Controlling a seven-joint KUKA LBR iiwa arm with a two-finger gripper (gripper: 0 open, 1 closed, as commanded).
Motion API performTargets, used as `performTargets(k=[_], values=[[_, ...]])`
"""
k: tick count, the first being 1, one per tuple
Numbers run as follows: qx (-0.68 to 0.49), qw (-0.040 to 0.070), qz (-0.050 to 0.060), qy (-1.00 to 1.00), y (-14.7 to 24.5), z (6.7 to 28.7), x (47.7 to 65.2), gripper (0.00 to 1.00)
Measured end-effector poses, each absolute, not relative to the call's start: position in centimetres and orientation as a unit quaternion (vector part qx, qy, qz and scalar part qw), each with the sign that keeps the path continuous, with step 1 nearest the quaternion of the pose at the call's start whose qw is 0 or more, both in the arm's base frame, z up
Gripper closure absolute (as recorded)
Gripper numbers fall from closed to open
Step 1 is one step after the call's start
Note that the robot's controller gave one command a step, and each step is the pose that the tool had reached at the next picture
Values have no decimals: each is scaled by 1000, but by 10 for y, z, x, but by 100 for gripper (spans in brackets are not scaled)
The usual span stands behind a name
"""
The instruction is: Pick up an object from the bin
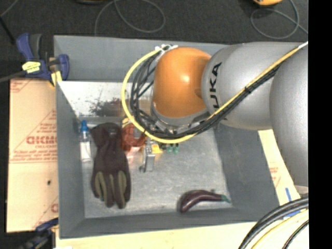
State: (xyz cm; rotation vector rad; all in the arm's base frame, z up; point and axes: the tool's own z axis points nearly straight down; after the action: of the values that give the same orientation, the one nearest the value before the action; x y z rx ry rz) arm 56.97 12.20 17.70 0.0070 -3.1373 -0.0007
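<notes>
One dark brown glove [109, 166] lies flat just beside the pincer [147, 162].

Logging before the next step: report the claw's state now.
Claw: cannot be told, open or closed. It hangs just right of the dark glove.

Light falls from above, bright and fairly even. The orange cover [179, 82] carries a broad soft sheen, and the arm [254, 92] glares pale along its upper side. Beneath the arm, shade lies over the gripper [148, 160]. The bin [181, 178] floor is an evenly lit mid-grey. The glove [110, 165] reads almost black, and the aubergine [199, 200] shows a faint gleam.
</notes>
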Motion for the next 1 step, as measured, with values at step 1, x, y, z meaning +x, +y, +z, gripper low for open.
performTargets(k=[1], values=[[1,-1,-1,-1000,121,182,571,0]])
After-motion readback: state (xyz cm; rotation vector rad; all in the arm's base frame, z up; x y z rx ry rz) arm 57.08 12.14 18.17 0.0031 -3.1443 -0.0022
